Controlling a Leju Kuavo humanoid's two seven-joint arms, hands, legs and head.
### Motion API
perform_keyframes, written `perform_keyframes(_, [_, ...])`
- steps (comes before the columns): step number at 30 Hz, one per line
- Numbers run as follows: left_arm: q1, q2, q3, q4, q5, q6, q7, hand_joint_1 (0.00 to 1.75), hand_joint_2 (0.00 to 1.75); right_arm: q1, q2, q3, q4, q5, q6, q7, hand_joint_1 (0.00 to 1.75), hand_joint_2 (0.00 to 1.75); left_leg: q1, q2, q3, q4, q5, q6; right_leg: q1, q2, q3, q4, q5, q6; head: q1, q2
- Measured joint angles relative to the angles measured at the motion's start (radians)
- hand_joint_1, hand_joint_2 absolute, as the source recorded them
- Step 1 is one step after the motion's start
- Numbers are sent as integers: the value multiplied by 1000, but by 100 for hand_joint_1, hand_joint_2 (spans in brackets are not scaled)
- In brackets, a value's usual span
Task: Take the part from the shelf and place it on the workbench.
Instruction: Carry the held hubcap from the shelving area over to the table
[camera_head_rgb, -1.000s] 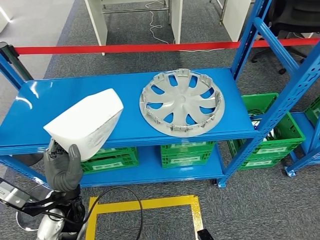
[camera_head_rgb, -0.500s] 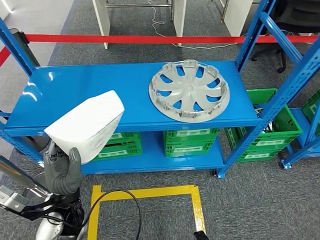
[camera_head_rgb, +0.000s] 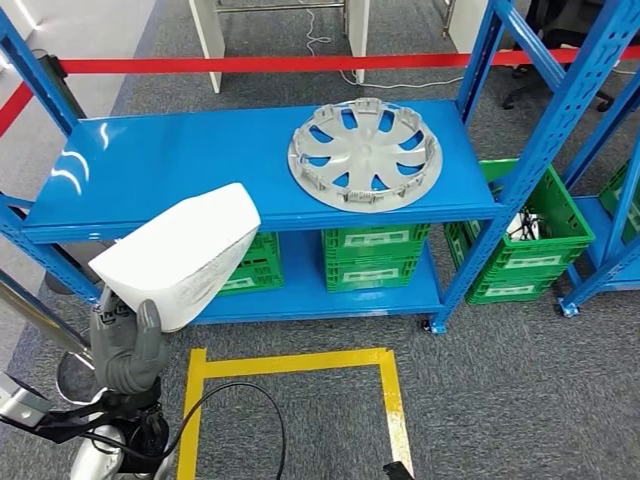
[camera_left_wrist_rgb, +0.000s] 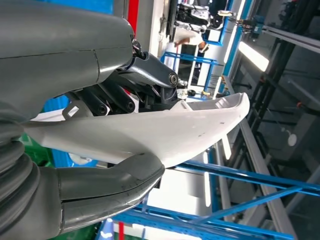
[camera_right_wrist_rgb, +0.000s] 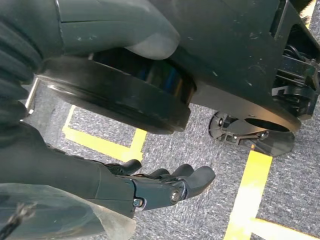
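White moulded part (camera_head_rgb: 180, 255) gripped by left hand (camera_head_rgb: 124, 340), thumb under, fingers (camera_left_wrist_rgb: 113, 97) over, lifted off front edge of blue shelf (camera_head_rgb: 173, 165); wheel cover (camera_head_rgb: 364, 153) on shelf; right hand (camera_right_wrist_rgb: 166, 182) hangs, loosely extended, holding nothing.

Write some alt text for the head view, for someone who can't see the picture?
The robot's left hand holds a white plastic part up in front of a blue metal shelf. A grey wheel cover lies flat on the top board, green crates sit on the board below, and yellow tape marks the grey carpet.
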Motion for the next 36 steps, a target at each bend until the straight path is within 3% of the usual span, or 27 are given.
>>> perform_keyframes(2, [-3, -2, 0, 0, 1, -2, 0, 175, 175, -2, 3, 0, 0, 0, -1, 0, 0, 175, -3, -1, 81, -129, -7, 11, 2, 1, -17, 7, 15, 10, 1, 0])
perform_keyframes(3, [-4, -3, 0, 0, 2, -2, 0, 175, 175, -3, 4, 0, 0, 0, -1, -1, 0, 175, -6, -1, 96, -162, -16, 17, 3, 0, -22, 8, 24, 16, 1, 0])
perform_keyframes(5, [-4, -5, 1, 1, -2, -3, 0, 175, 175, -3, 6, -1, 0, 1, -1, -2, 0, 175, -7, -1, 89, -176, -8, 30, 1, 0, -29, 4, 39, 30, 1, 0])
perform_keyframes(6, [-5, -5, 1, 1, -5, -3, 0, 175, 175, -3, 6, -1, 0, 1, 0, -3, 0, 175, -6, 0, 80, -178, 2, 39, 0, 2, -38, 9, 30, 35, 1, 0])
perform_keyframes(8, [-5, -7, 2, 3, -12, -3, 0, 175, 175, -5, 6, -1, 0, 3, 1, -6, 0, 175, -3, 1, 59, -185, 24, 53, 0, 9, -65, 66, -39, 42, 4, 0])
perform_keyframes(10, [-5, -9, 3, 5, -17, -2, 2, 175, 175, -8, 6, -2, 0, 5, 2, -7, 0, 175, -5, -1, 32, -184, 46, 59, 1, 13, -98, 190, -126, 45, 7, 0])
perform_keyframes(11, [-5, -9, 3, 7, -18, -1, 2, 175, 175, -10, 6, -2, 0, 6, 2, -8, 0, 175, -6, -4, 19, -183, 56, 60, 1, 14, -107, 247, -143, 46, 7, 0])
perform_keyframes(12, [-5, -9, 4, 9, -20, -1, 3, 175, 175, -10, 6, -2, 0, 7, 2, -8, 0, 175, -7, -8, 6, -183, 67, 59, 1, 14, -103, 279, -137, 46, 7, 0])
perform_keyframes(13, [-4, -9, 4, 12, -21, 0, 3, 175, 175, -9, 6, -3, 0, 8, 2, -8, 0, 175, -7, -15, -6, -182, 76, 57, 1, 16, -83, 276, -114, 45, 8, 0])
perform_keyframes(15, [-5, -9, 4, 16, -24, 1, 4, 175, 175, -6, 6, -3, 0, 12, 2, -6, 0, 175, -7, -32, -26, -178, 91, 51, 1, 38, 3, 172, -66, 38, 8, 0])
perform_keyframes(17, [-8, -10, 5, 19, -27, 4, 6, 175, 175, -1, 6, -2, 0, 17, 2, -4, 0, 175, -9, -50, -43, -170, 104, 43, -1, 78, 100, 34, -66, 31, 8, 0])
perform_keyframes(18, [-10, -10, 5, 20, -28, 6, 9, 175, 175, 1, 6, -2, 0, 19, 2, -2, 0, 175, -10, -59, -52, -166, 112, 38, -2, 89, 127, -11, -77, 29, 8, 0])
perform_keyframes(20, [-13, -11, 6, 23, -29, 10, 16, 175, 175, 2, 8, -2, 1, 20, 2, 0, 0, 175, -11, -76, -68, -162, 127, 26, -4, 75, 133, -36, -88, 25, 9, 0])
perform_keyframes(22, [-14, -10, 6, 28, -30, 14, 19, 175, 175, 3, 10, -2, 2, 21, 1, 1, 0, 175, -11, -65, -88, -137, 110, 14, -7, 51, 128, -41, -83, 13, 6, 0])
perform_keyframes(25, [-18, -8, 6, 37, -36, 22, 24, 175, 175, 7, 11, -3, 2, 23, 2, 2, 0, 175, -8, -18, -148, 30, 5, 0, -6, 10, 121, -41, -74, 0, -5, 0])
perform_keyframes(26, [-19, -8, 6, 40, -39, 26, 27, 175, 175, 8, 11, -3, 2, 23, 1, 2, 0, 175, -6, -12, -166, 89, -20, -4, -4, -5, 119, -40, -73, -1, -6, 0])
perform_keyframes(27, [-18, -7, 6, 43, -42, 30, 31, 175, 175, 9, 11, -3, 2, 23, 1, 3, 0, 175, -4, -9, -171, 121, -27, -5, -4, -19, 116, -39, -73, -2, -6, 0])
perform_keyframes(28, [-18, -7, 6, 46, -43, 33, 33, 175, 175, 9, 11, -3, 2, 24, 1, 3, 0, 175, -3, -5, -158, 114, -15, -6, -3, -33, 114, -38, -73, -2, -6, 0])
perform_keyframes(29, [-18, -6, 6, 48, -44, 35, 36, 175, 175, 8, 11, -3, 2, 24, 0, 3, 0, 175, -2, 1, -127, 69, 11, -4, -2, -46, 114, -37, -73, -2, -6, 0])
perform_keyframes(30, [-18, -6, 6, 50, -44, 36, 37, 175, 175, 8, 12, -3, 2, 24, 0, 3, 0, 175, -3, 17, -84, 0, 41, 0, -1, -58, 114, -37, -74, -1, -6, 0])
perform_keyframes(32, [-20, -6, 6, 51, -43, 37, 39, 175, 175, 7, 12, -3, 2, 25, 1, 3, 0, 175, -13, 58, -16, -119, 69, 12, 3, -79, 114, -36, -75, 5, -5, 0])
perform_keyframes(34, [-21, -5, 6, 51, -43, 37, 40, 175, 175, 5, 13, -3, 2, 25, 1, 4, 0, 175, -23, 69, -1, -157, 63, 24, 7, -99, 113, -36, -75, 14, -5, 0])
perform_keyframes(35, [-21, -5, 6, 51, -43, 37, 40, 175, 175, 4, 14, -3, 2, 25, 1, 5, 0, 175, -22, 59, -4, -162, 64, 30, 8, -108, 115, -37, -76, 20, -5, 0])
perform_keyframes(36, [-21, -5, 6, 51, -43, 37, 40, 175, 175, 3, 14, -3, 2, 25, 1, 6, 0, 175, -19, 48, -5, -168, 66, 36, 7, -100, 113, -34, -83, 25, -5, 0])
